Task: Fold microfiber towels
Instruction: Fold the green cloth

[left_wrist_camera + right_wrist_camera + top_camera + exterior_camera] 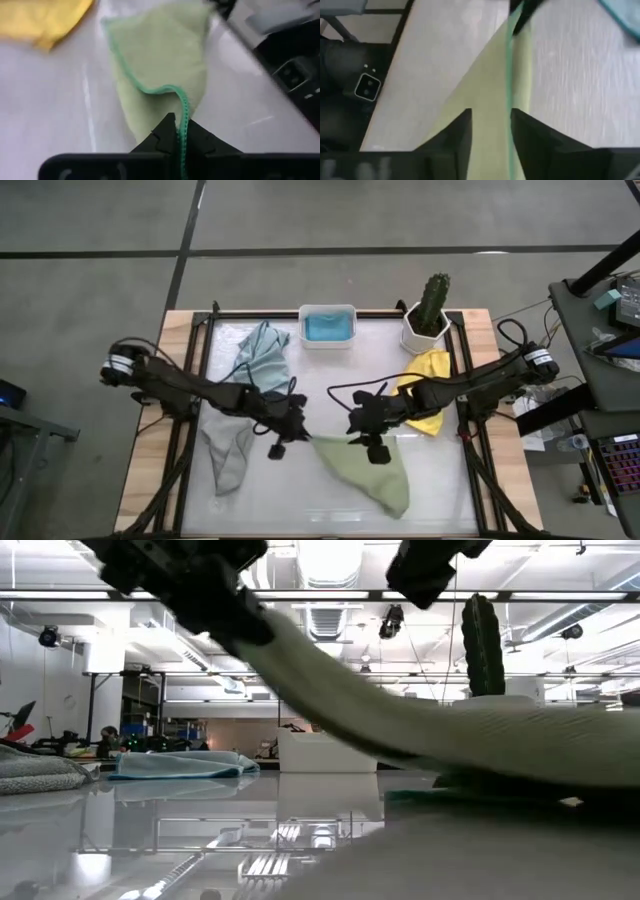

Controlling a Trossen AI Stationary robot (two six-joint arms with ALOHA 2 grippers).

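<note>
From the overhead shot, you've got both arms meeting in the middle of the table, the left at one end of the green towel's point(370, 473) top edge, the right above its middle. The left gripper point(277, 446) sits at the left corner, the right gripper point(374, 446) open above the towel, so the edge hangs from the left one alone while the rest trails toward the lower right. Looks like you're setting up a fold. The others wait out of the way: grey towel point(228, 457) lower left, pale blue towel point(262, 355) upper left, yellow towel point(426, 385) right of centre, bright blue towel point(327, 328) in the white tub point(327, 310) up top, next to the cactus pot point(428, 330).

Low view: the green towel slopes down from upper left to right, so that left corner is lifted.

Left wrist view: your claw is pinched tight on the green stitched hem.

Right wrist view: the fingers point(461, 135) stand apart with the towel running between them, not squeezing it.
</note>
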